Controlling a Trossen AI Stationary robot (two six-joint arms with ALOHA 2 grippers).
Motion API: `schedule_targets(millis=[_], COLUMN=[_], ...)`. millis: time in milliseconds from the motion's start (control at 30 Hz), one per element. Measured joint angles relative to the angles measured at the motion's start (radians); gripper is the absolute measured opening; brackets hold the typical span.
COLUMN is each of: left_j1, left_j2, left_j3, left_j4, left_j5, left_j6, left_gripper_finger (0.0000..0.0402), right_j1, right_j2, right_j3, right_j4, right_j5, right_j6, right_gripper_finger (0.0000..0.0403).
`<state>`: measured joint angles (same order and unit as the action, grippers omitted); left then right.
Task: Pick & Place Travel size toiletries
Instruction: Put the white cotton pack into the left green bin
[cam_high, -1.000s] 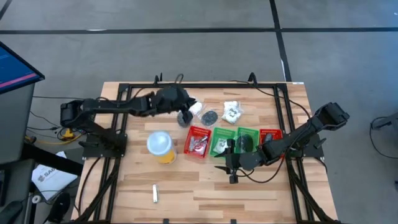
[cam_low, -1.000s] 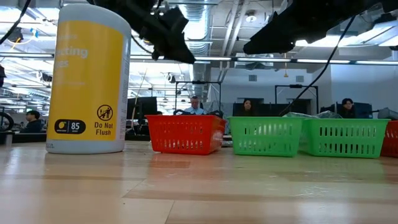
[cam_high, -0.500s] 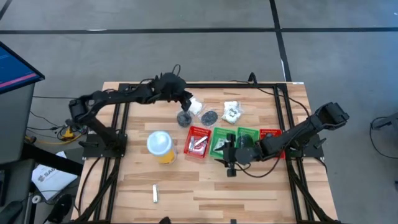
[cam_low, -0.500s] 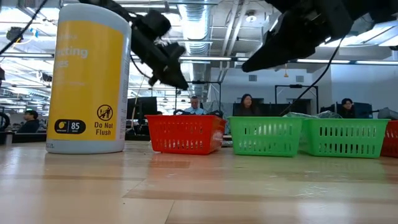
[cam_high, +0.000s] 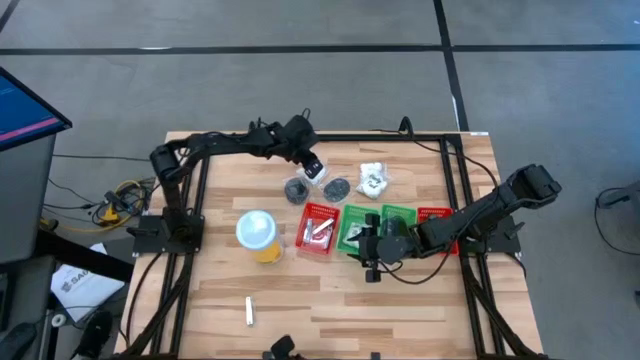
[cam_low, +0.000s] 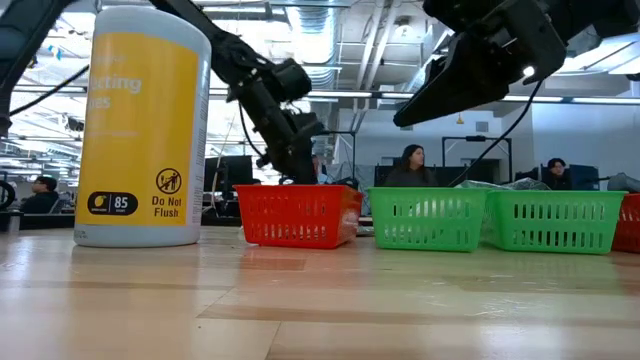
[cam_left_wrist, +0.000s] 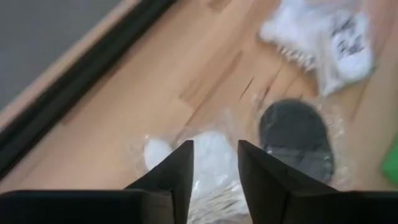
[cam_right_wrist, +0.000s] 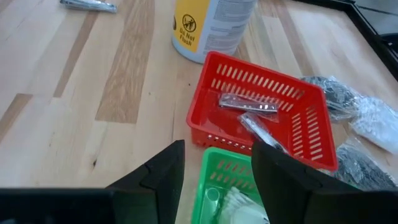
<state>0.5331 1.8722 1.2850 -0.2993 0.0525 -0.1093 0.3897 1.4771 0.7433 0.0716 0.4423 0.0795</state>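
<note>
White packet (cam_left_wrist: 208, 155) sits seemingly between the left tool's (cam_left_wrist: 213, 163) parted fingers.

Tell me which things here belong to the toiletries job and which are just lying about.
Job:
- white packet under the left gripper
- dark discs
- far white packet
- tubes in the red bin
- loose tube
- green bins

Lying about:
- yellow tub of wipes

A white lumpy packet (cam_left_wrist: 208, 155) lies flat on the wooden surface (cam_high: 400, 300) just under my left pincer (cam_high: 312, 165). Beside that packet lie two dark grey round discs (cam_high: 296, 189) (cam_high: 337, 187) in clear wrap. Another white packet (cam_high: 373, 179) lies beyond them. Two silvery tubes (cam_right_wrist: 249, 104) rest in the red bin (cam_right_wrist: 205, 121), and one more (cam_high: 248, 312) lies alone, well apart from it.
</note>
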Motion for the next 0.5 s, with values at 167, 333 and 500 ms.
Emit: schedule_targets(millis=[167,333,500], left_j1=[0.012,0.027,0.036], left_j2=[0.051,0.078,0.099], left_j3=[0.014,0.014,0.013], left_j4=[-0.002,0.003,0.008], left_j5=[-0.003,-0.018,-0.031], left_j6=[0.000,-0.003,-0.003], left_gripper_finger=[0.0142,0.0156,0.0161], right_j1=[0.001,0.001,0.001], right_j2=[0.000,0.000,0.000], right_j3=[0.000,0.000,0.000], right_j4=[-0.026,-0.039,-0.041], right_j5=[0.000,0.000,0.000], right_j6=[0.036,0.053,0.053], right_gripper_finger=[0.0173,0.0176,0.0175])
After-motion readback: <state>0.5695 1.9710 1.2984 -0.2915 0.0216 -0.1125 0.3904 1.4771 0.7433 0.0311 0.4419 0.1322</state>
